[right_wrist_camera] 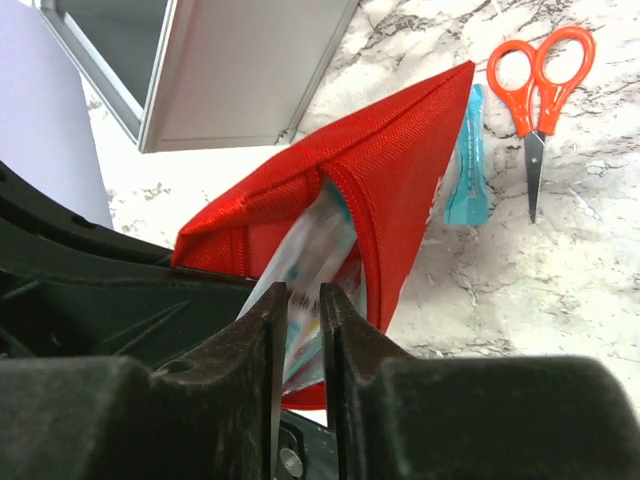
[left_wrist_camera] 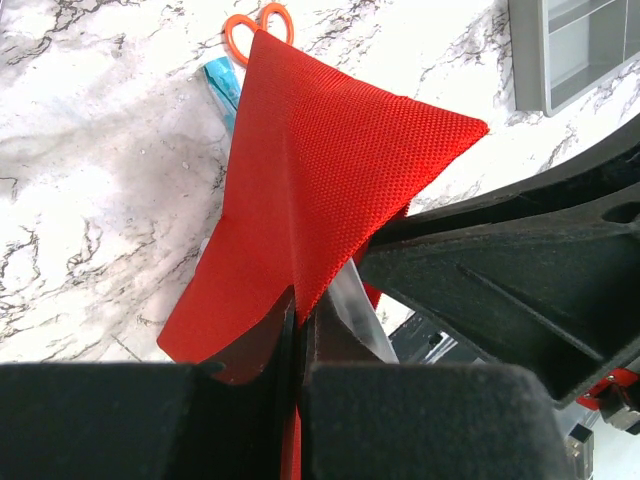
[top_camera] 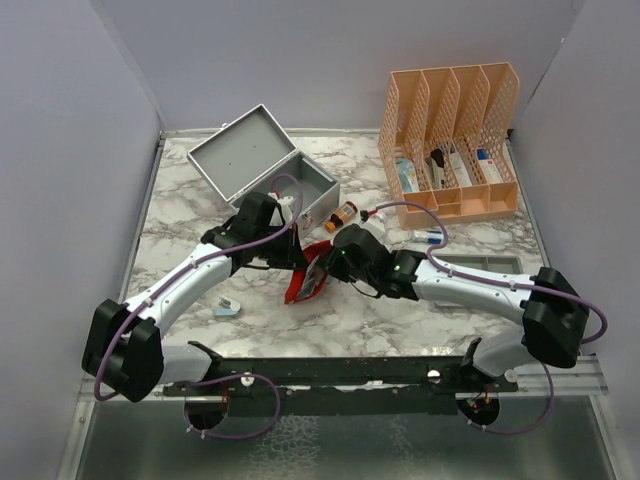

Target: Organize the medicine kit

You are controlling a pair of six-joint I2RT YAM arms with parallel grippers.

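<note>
Sitting back-left on veined marble-pattern table (top_camera: 390, 320), medicine kit (top_camera: 318, 190) was grey sheet-metal box, rectangular, smooth-walled, hinged lid open. Left gripper (left_wrist_camera: 297, 310) was clamped tight on coarse-woven red fabric pouch (left_wrist_camera: 320, 170), pulled into peak. Right gripper (right_wrist_camera: 303, 300) jaws stood narrowly parted, glossy plastic packet (right_wrist_camera: 315, 245) beyond their tips, inside pouch mouth. Orange-handled scissors (right_wrist_camera: 535, 90) lay nearby.
</note>
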